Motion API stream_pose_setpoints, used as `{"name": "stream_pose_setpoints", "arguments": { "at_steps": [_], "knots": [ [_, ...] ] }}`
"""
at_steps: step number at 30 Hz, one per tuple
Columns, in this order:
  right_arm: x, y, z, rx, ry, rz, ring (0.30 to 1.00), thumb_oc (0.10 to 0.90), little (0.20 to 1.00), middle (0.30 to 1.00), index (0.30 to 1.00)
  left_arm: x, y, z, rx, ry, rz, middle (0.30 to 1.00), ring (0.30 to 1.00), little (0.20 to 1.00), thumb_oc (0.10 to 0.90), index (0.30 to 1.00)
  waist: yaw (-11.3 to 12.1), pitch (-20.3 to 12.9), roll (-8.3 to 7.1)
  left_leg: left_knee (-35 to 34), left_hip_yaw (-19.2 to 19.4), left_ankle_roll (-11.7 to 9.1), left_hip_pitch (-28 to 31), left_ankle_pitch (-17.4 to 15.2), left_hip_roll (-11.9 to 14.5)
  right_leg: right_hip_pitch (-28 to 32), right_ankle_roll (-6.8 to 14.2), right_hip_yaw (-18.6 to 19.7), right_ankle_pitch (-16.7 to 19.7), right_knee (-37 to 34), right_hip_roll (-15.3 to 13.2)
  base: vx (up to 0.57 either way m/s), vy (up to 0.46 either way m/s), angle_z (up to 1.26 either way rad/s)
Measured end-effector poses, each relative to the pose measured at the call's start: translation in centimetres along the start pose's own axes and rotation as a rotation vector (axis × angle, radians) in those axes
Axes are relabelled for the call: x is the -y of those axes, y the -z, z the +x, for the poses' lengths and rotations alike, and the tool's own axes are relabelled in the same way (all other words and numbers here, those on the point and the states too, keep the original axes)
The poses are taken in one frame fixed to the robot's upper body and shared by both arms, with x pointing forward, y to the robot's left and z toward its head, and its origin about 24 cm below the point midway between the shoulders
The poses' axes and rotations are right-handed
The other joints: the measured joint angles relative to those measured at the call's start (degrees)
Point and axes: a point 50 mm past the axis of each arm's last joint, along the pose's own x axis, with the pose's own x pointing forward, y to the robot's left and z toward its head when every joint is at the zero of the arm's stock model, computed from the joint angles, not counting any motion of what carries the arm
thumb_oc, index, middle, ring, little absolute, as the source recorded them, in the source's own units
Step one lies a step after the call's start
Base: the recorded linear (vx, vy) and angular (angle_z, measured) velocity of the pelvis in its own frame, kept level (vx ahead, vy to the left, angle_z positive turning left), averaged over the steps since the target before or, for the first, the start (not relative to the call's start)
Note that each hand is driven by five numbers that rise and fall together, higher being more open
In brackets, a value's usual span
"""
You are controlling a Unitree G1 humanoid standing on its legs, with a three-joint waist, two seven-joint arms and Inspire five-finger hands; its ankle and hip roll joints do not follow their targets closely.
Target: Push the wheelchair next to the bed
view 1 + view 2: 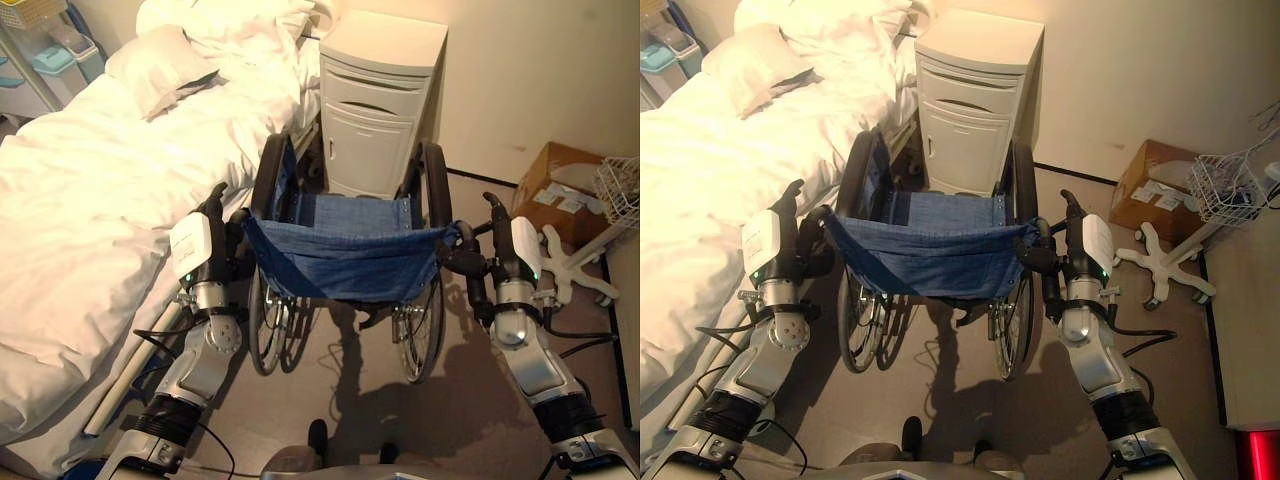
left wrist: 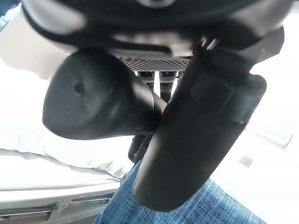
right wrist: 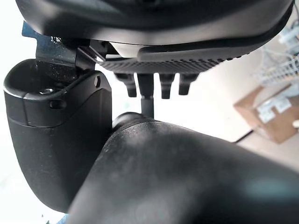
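Presently: wheelchair (image 1: pixel 345 250), blue fabric back, standing just beside the white-sheeted bed (image 1: pixel 90 190) and facing a cream bedside cabinet (image 1: pixel 375 100), with left hand (image 1: pixel 205 245) and right hand (image 1: pixel 505 255) each open at a black push handle (image 2: pixel 98 98).

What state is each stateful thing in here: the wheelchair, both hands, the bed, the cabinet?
Wheelchair: unfolded, empty, standing beside the bed, facing the cabinet.
Left hand: open at the wheelchair's left push handle.
Right hand: open at the right push handle.
Bed: unmade, white bedding rumpled, nobody in it.
Cabinet: drawer and door closed.
Cardboard box: flaps closed.
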Motion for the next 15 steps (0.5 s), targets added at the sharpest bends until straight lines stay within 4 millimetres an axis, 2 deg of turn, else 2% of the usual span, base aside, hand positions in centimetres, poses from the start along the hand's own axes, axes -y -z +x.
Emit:
{"name": "stream_pose_setpoints", "arguments": {
  "at_steps": [7, 12, 15],
  "knots": [
    [0.0, 0.2, -1.1, 0.052, 0.120, -0.005, 0.900, 0.800, 0.900, 0.900, 0.900, 0.2, -0.2, -0.8, 0.014, -0.068, -0.029, 0.900, 0.900, 0.900, 0.800, 0.900, 0.2, 0.5, 0.83, 0.0, 0.0, 0.0, -0.3, -0.1, -0.1, -0.2, 0.0, 0.0, 0.0, -0.1, 0.0, -0.01, 0.000, 0.00],
    [-0.6, 0.8, -3.1, 0.057, 0.245, 0.069, 0.900, 0.800, 0.900, 0.900, 0.900, 0.3, -0.2, -2.6, 0.040, -0.199, -0.125, 0.900, 0.900, 0.900, 0.800, 0.900, 0.5, 0.5, 0.86, 0.0, -0.1, 0.1, -0.4, -0.4, -0.2, 0.0, 0.0, -0.1, 0.0, -0.3, 0.0, 0.01, -0.001, 0.00],
    [-0.8, 0.9, -3.8, 0.108, 0.322, 0.037, 0.900, 0.800, 0.900, 0.900, 0.900, 0.4, -0.1, -3.4, 0.036, -0.233, -0.161, 0.900, 0.900, 0.900, 0.800, 0.900, 0.5, 0.5, 0.87, 0.0, -0.1, 0.1, -0.3, -0.4, -0.2, 0.2, 0.0, -0.1, 0.0, -0.4, 0.0, 0.00, 0.000, 0.00]
  ]
}}
